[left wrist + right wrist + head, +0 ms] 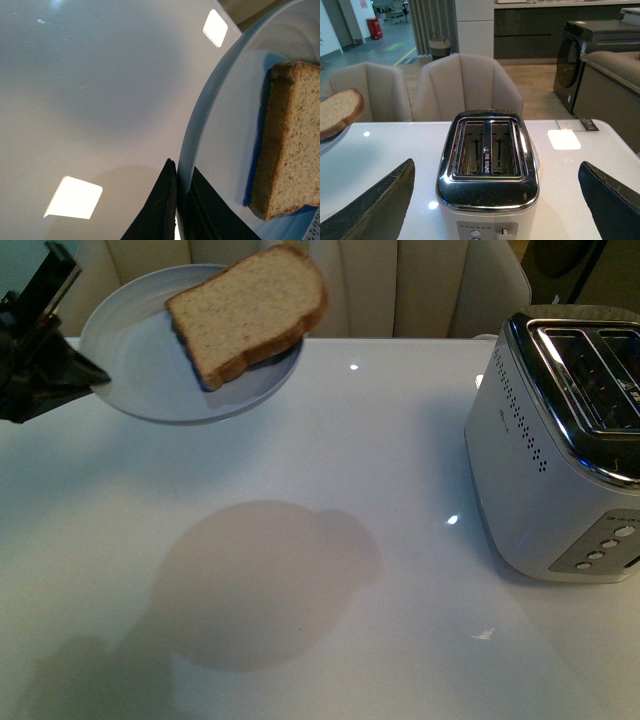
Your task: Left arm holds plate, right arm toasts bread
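Home-style kitchen-dining setup, seemingly inside larger building. Glossy white table (385, 150), 2-slot toaster (487, 165), 2 beige padded chairs (465, 85) behind. Dark cabinets (530, 30), front-loading washer (580, 55), sofa (615, 70), wood floor (540, 85). Further back: grey hall floor, red bin (374, 28), basket (440, 47).

No text can be read. The toaster (487, 165) bears a faint line of print on its front panel and a small mark on its side wall, both too small to make out. A dark card (576, 124) near the far edge of the table (380, 145) is likewise illegible.
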